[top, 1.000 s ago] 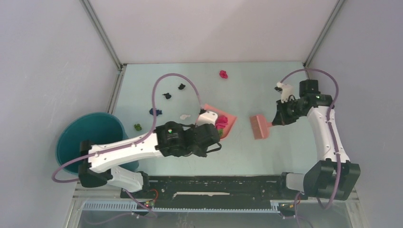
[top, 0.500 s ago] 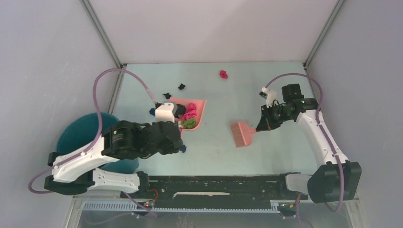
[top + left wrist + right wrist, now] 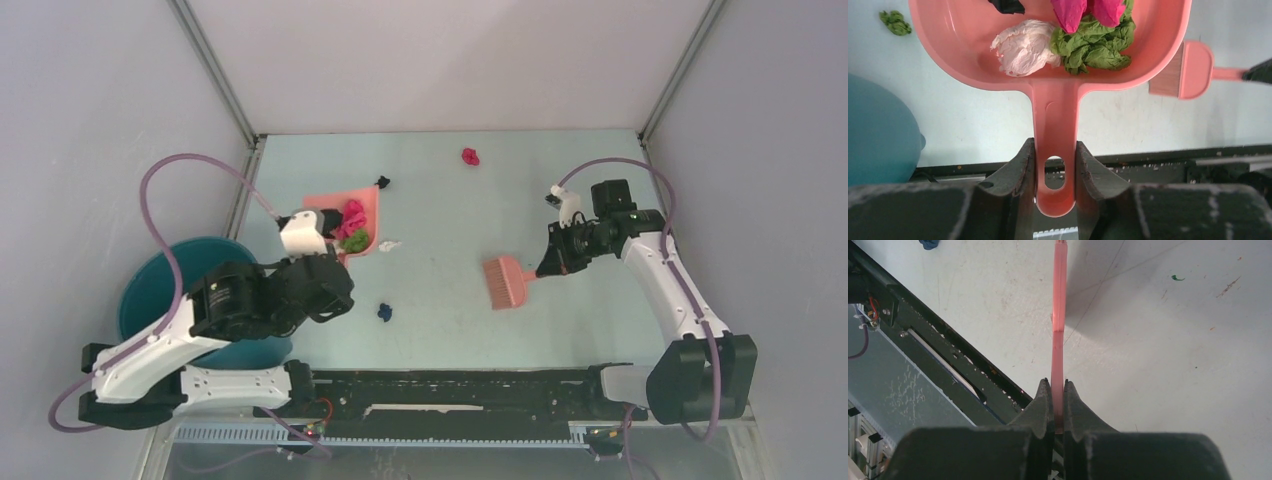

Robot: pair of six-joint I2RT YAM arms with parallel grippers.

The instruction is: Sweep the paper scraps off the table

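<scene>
My left gripper (image 3: pixel 308 238) (image 3: pixel 1055 165) is shut on the handle of the salmon-pink dustpan (image 3: pixel 362 203) (image 3: pixel 948 45), held over the left of the table (image 3: pixel 580 170). White (image 3: pixel 1025 47), green (image 3: pixel 1095 47), magenta (image 3: pixel 1088 10) and black paper scraps lie in the pan. Loose scraps on the table: magenta (image 3: pixel 470 156), black (image 3: pixel 382 182), white (image 3: pixel 389 245), dark blue (image 3: pixel 384 311), and a green one (image 3: pixel 895 22). My right gripper (image 3: pixel 548 262) (image 3: pixel 1058 390) is shut on the thin handle of the pink brush (image 3: pixel 508 281) (image 3: pixel 1059 315), bristles by the table's middle.
A round teal bucket (image 3: pixel 190 280) (image 3: pixel 878 135) stands off the table's left edge, beside and under my left arm. A black metal rail (image 3: pixel 450 385) runs along the near edge. Grey walls close in the back and sides.
My left arm has carried the dustpan left and toward the back, nearer the bucket. The right arm brought the brush left early on, then held still.
</scene>
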